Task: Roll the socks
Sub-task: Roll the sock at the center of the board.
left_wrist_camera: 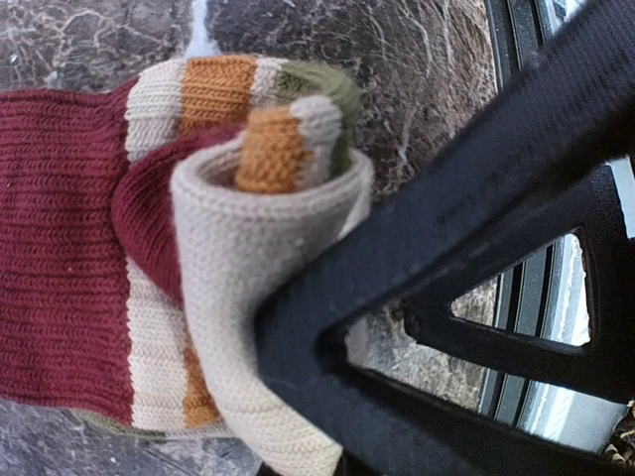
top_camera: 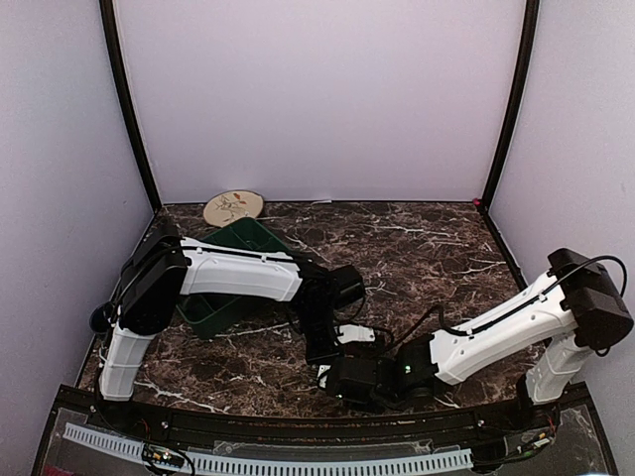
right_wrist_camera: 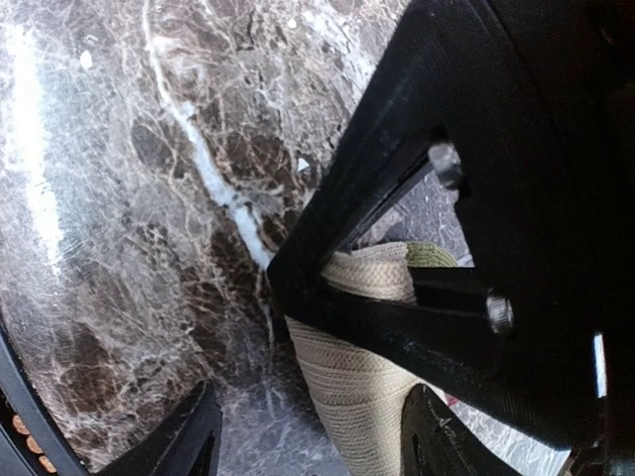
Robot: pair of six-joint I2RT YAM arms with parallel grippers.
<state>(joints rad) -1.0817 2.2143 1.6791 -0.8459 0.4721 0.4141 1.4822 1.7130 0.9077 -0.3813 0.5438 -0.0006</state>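
A striped sock (left_wrist_camera: 89, 198) lies on the marble near the front edge; it is dark red with cream and orange bands. Its cream cuff (left_wrist_camera: 238, 258) is folded over into a partial roll. My left gripper (top_camera: 327, 347) is shut on that cuff, and in the right wrist view its black fingers (right_wrist_camera: 397, 297) pinch the fabric edge. My right gripper (right_wrist_camera: 313, 441) stands open around the roll (right_wrist_camera: 352, 397). The sock touches its right finger and there is a gap to the left one. One of its fingers (left_wrist_camera: 446, 228) crosses the left wrist view.
A dark green bin (top_camera: 233, 263) sits at the back left, partly under my left arm. A round patterned plate (top_camera: 234, 206) leans against the back wall. The black front rail (top_camera: 298, 421) runs just in front of both grippers.
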